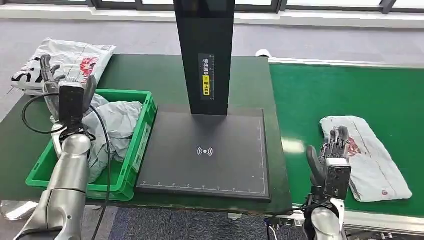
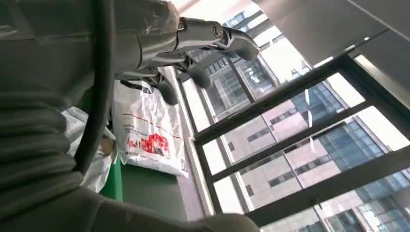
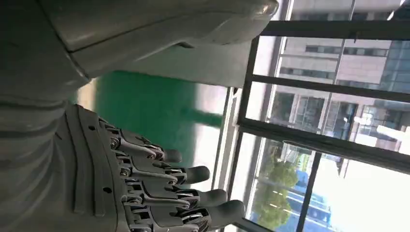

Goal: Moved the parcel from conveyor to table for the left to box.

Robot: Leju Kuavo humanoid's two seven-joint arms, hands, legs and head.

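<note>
A grey-white parcel bag point(image 1: 367, 156) with a red print lies flat on the green conveyor belt point(image 1: 345, 90) at the right. My right hand point(image 1: 330, 152) is raised at the parcel's near left edge, fingers straight and apart point(image 3: 193, 193), holding nothing. My left hand point(image 1: 55, 80) is raised above the far left corner of the green bin point(image 1: 125, 165), fingers spread point(image 2: 212, 38) and empty. The bin holds a crumpled grey parcel point(image 1: 112, 125). Another white parcel with red print point(image 1: 70, 62) point(image 2: 147, 133) lies on the table beyond the left hand.
A black scanner pad point(image 1: 205, 152) lies in the middle of the dark green table point(image 1: 15, 145), with a tall black post point(image 1: 206, 55) rising from its far edge. Windows and grey floor lie beyond.
</note>
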